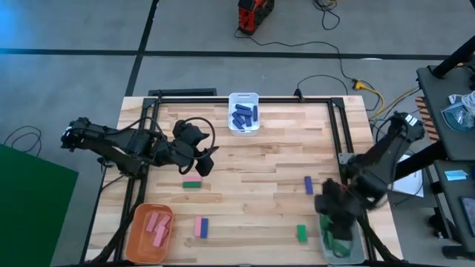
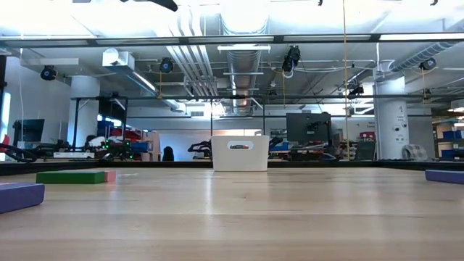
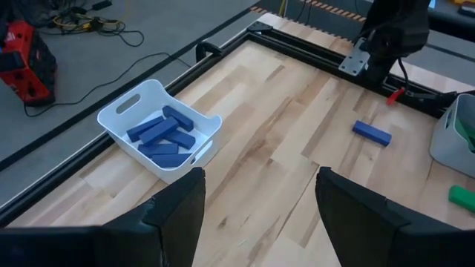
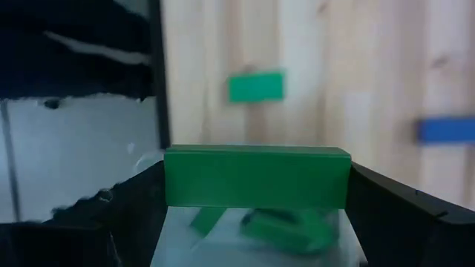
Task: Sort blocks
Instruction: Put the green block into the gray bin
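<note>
My right gripper (image 1: 332, 211) is shut on a green block (image 4: 257, 176) and hangs over the grey bin (image 1: 343, 243) at the near right, where more green blocks (image 4: 286, 226) lie. My left gripper (image 1: 205, 160) hovers open over the table's left middle, nothing between its fingers (image 3: 178, 208). Loose on the table lie a green block (image 1: 192, 185), a pink block (image 1: 197, 226) beside a blue one (image 1: 205, 228), another blue block (image 1: 308, 185) and another green one (image 1: 302, 233). The white bin (image 1: 243, 113) holds blue blocks, the orange bin (image 1: 151, 231) pink ones. My right gripper pinches the green block between its two fingers, one finger on each short end (image 4: 169, 178). The fingers come from above, pointing down. The block lies level between them, lifted clear above the grey bin's opening.
A black frame rail (image 1: 245, 99) runs along the table's far edge and down both sides. Open wood lies in the table's middle (image 1: 260, 170). In the low view the white bin (image 2: 240, 153) stands far off, with blocks at left (image 2: 70, 176) and right (image 2: 444, 175).
</note>
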